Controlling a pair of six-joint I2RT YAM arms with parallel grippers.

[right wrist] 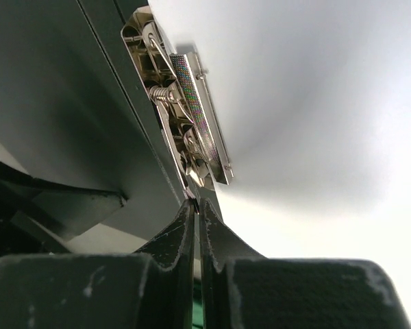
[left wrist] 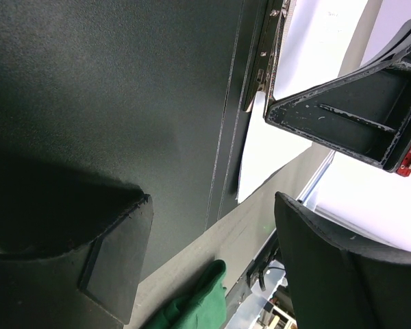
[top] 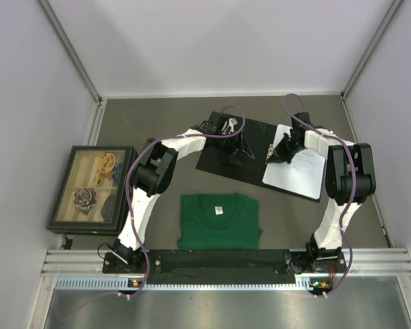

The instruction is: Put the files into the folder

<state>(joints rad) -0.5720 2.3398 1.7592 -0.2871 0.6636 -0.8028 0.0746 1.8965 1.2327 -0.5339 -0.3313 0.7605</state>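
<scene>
The folder (top: 222, 147) lies open on the table, black inner faces up. The files (top: 298, 171), white printed sheets, lie on its right half, their left edge at the metal clip (right wrist: 192, 103) beside the spine. My right gripper (right wrist: 196, 203) is shut, its tips touching the clip's near end, at the sheets' left edge (top: 272, 154). My left gripper (left wrist: 212, 240) hangs open just above the folder's bare left face (left wrist: 123, 103), holding nothing. The left wrist view also shows the white sheets (left wrist: 274, 151) and the clip (left wrist: 264, 62).
A dark-framed picture box (top: 92, 188) stands at the left edge of the table. A green T-shirt (top: 219, 221) lies flat in front of the folder, near the arm bases. Grey walls close in the table on three sides.
</scene>
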